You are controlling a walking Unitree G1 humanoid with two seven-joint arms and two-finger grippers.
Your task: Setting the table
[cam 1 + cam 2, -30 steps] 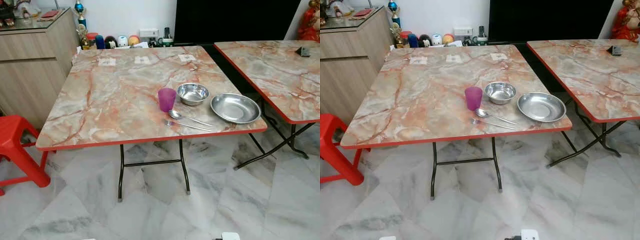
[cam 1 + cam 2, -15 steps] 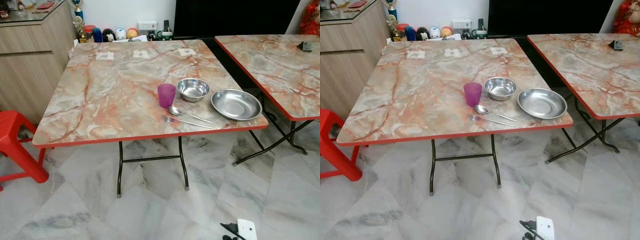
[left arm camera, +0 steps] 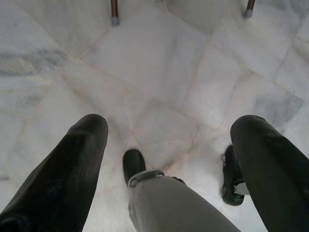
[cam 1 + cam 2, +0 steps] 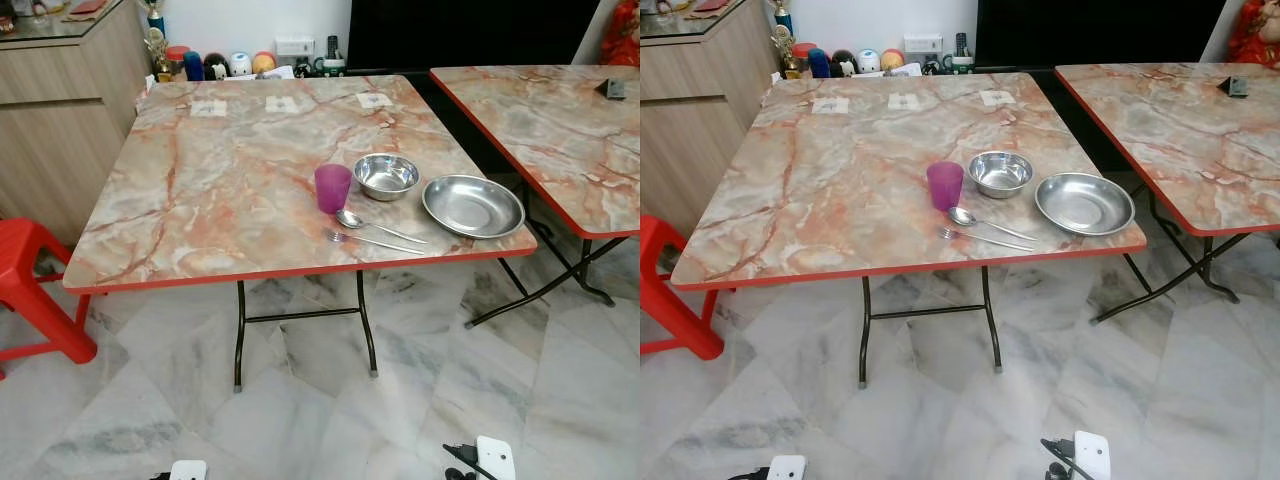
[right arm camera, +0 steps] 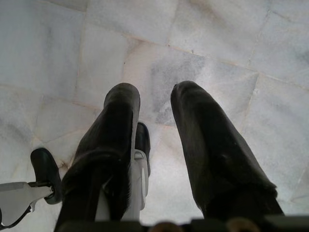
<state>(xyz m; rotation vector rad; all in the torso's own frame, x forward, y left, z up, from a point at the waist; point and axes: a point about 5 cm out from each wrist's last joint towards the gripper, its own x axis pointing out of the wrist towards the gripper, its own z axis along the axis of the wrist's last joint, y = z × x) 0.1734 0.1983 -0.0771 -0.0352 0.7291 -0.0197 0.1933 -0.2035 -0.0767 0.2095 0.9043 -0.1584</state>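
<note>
The robot's view has tilted down a little, so the table [image 4: 200, 200] sits higher in it than before. The cup [image 4: 332, 188], bowl [image 4: 386, 176], plate [image 4: 472, 207], spoon [image 4: 375, 226] and fork [image 4: 372, 241] sit bunched by its right corner, untouched. Both arms hang low over the floor: left gripper [image 3: 169, 133] jaws spread wide, right gripper [image 5: 157, 104] jaws slightly apart, both empty. Setting has likely not begun.

Folding table [image 4: 200, 200], marble-look top w/ red edge, black legs, on marble floor [image 4: 330, 420]. Near its right front corner: purple cup [image 4: 333, 188], steel bowl [image 4: 386, 176] just beside, steel plate [image 4: 472, 206] to the right. Spoon [image 4: 372, 227] & fork [image 4: 370, 241] in front of cup. 3 paper labels [image 4: 285, 103] at far edge.
</note>
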